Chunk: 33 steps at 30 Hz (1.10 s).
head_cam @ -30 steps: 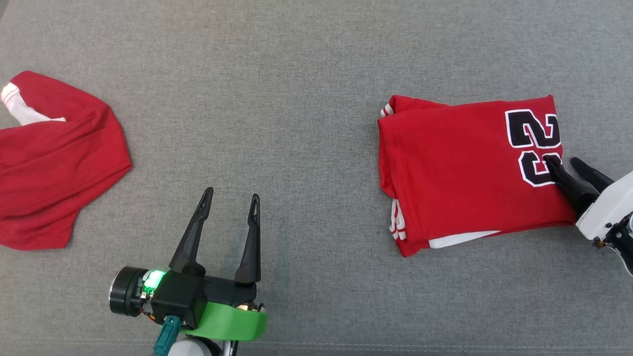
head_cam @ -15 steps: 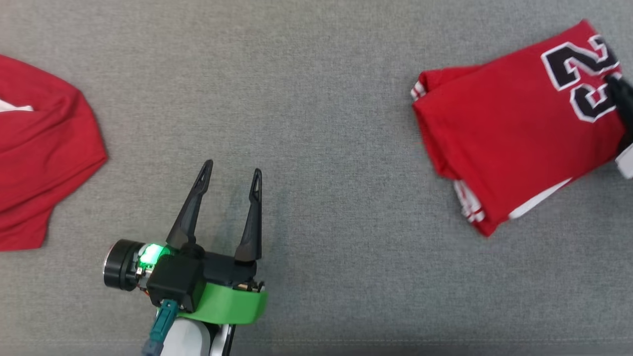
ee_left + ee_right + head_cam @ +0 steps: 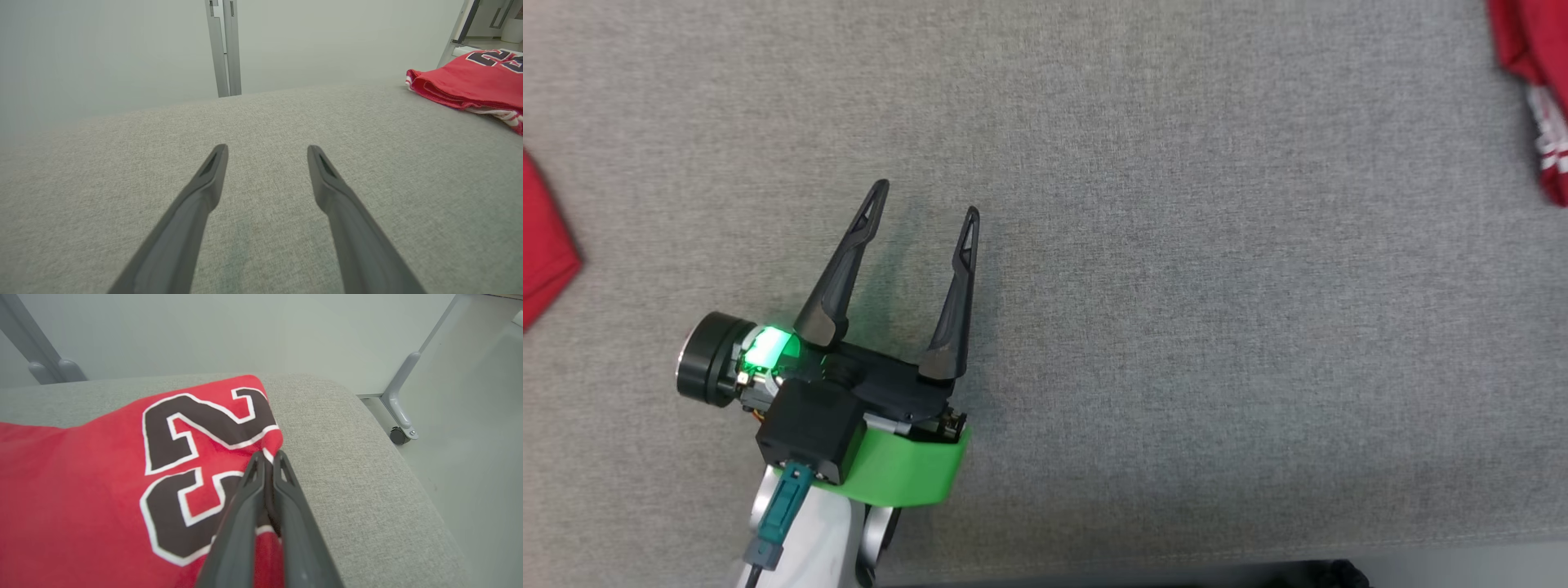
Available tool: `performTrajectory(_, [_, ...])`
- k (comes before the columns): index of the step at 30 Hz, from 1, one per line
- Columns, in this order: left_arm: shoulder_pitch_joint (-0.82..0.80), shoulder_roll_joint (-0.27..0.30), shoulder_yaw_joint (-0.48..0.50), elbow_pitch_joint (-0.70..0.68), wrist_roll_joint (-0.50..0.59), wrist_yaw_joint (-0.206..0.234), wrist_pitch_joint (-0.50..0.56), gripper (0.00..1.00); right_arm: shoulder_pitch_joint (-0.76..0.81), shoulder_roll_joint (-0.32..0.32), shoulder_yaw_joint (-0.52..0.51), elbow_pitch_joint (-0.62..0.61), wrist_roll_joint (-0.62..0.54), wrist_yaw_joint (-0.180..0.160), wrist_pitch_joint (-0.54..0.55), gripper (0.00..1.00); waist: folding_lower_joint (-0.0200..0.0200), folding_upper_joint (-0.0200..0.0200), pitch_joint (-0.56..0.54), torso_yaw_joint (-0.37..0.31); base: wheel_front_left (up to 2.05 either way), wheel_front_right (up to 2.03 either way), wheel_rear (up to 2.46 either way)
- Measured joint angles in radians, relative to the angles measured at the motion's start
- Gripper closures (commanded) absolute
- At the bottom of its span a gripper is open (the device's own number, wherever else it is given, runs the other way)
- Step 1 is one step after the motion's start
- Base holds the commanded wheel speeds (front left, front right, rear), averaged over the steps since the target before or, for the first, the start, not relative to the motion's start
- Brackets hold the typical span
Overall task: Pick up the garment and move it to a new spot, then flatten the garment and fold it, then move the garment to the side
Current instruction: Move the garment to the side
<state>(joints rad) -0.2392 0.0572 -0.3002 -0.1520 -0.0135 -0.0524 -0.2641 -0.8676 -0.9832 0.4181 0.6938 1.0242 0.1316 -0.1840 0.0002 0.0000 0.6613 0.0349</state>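
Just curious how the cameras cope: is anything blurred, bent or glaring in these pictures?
Head view: soft even light, a faint shadow beneath the left tool, its green lamp glaring. Left wrist view: wide-angle stretch, fingers soft near the edge. Right wrist view: right tool blurry up close, jersey numerals crisp.

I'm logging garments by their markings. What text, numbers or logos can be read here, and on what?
"2": black with a white outline, on the folded red jersey, clear in the right wrist view.
A second digit beside it, probably a "3": partly hidden by the right gripper, so not certain.
No other text, label or logo can be read.
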Motion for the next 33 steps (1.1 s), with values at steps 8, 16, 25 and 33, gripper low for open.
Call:
performTrajectory(8, [-0.025,0.029,-0.007,-0.019,0.018,-0.007,0.000,0.00,-0.036,-0.098,-0.094,0.041,-0.048,0.000,-0.007,1.00,0.0000,0.0000,0.097,-0.018,0.00,0.00,0.00])
performTrajectory(16, [-0.034,0.045,-0.014,-0.024,0.022,-0.002,-0.001,0.00,-0.048,-0.110,-0.182,0.134,-0.139,0.000,-0.010,0.00,0.0000,0.0000,0.123,-0.015,0.00,0.00,0.00])
performTrajectory(25, [-0.003,0.042,-0.012,0.004,0.010,0.035,0.000,0.00,-0.068,0.121,-0.196,0.140,-0.408,0.000,-0.074,0.00,0.0000,0.0000,0.027,0.000,0.00,0.00,0.00])
performTrajectory(33, [0.098,0.017,0.048,0.058,-0.056,0.071,0.000,0.00,0.082,0.333,-0.171,-0.027,-0.525,0.000,-0.078,0.00,-0.0001,0.0000,-0.120,0.010,0.00,0.00,0.00])
